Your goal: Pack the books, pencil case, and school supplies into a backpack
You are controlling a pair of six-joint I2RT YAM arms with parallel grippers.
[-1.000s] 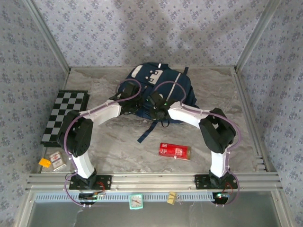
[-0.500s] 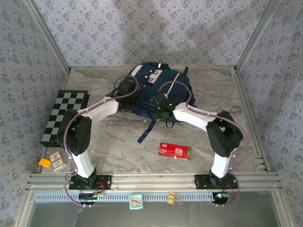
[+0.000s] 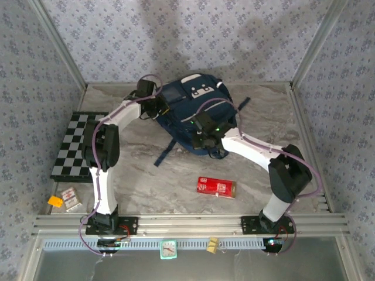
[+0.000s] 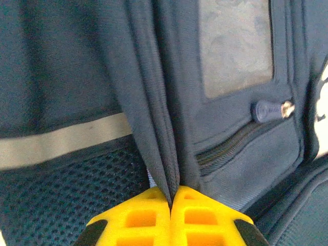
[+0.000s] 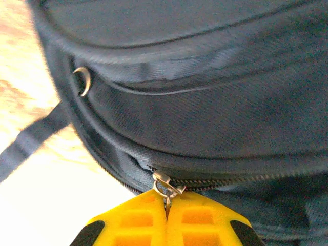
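Pinching a fold of fabric (image 4: pixel 154 102) on the backpack (image 3: pixel 183 100), the left jaws are shut tight on it, apparently to hold the bag taut and steady at the far middle of the bench (image 3: pixel 146 175); the right jaws are clamped together on the metal zip pull (image 5: pixel 165 185) at the bag's near edge, well placed to run the zip against that tension. The school supplies (image 3: pixel 215 187), a red box, lie on the bench nearer the arms, well apart from the bag, not yet packed
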